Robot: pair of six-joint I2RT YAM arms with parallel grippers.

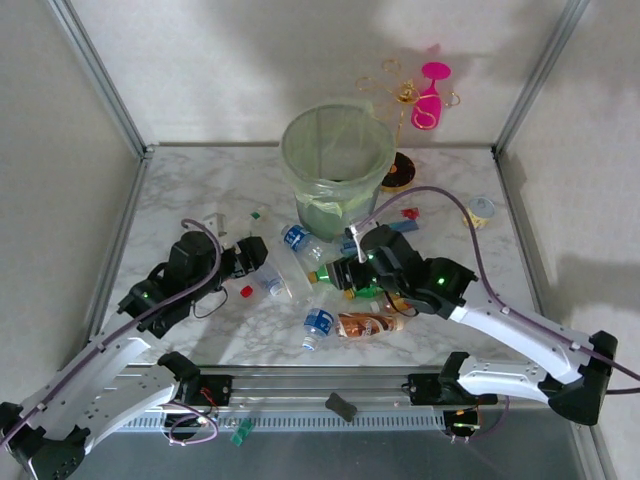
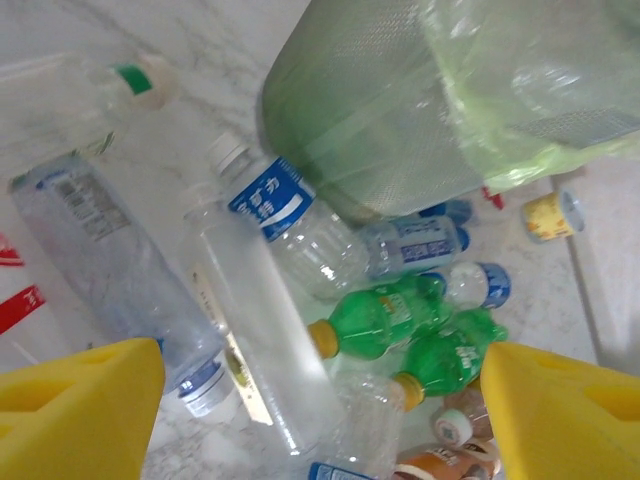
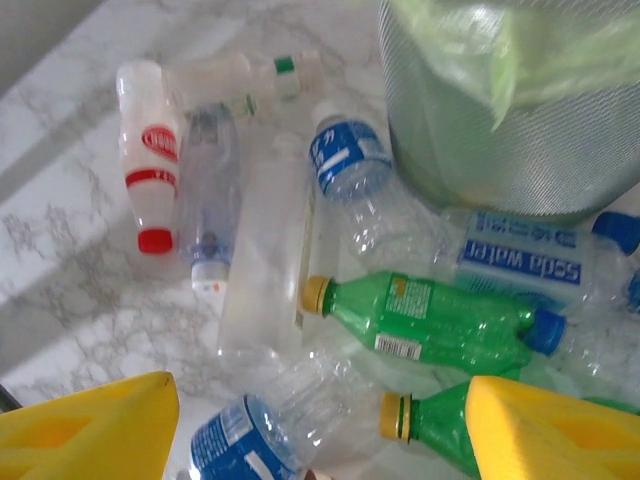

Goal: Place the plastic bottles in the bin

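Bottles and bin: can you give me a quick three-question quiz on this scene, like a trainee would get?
1. True or false: the bin stands upright.
2. Caps on the green bottles are: A red, B yellow, C black?
3. Which is holding a bottle: the left gripper, the right gripper, or neither?
Key: 1 true; 2 B; 3 neither, both are open.
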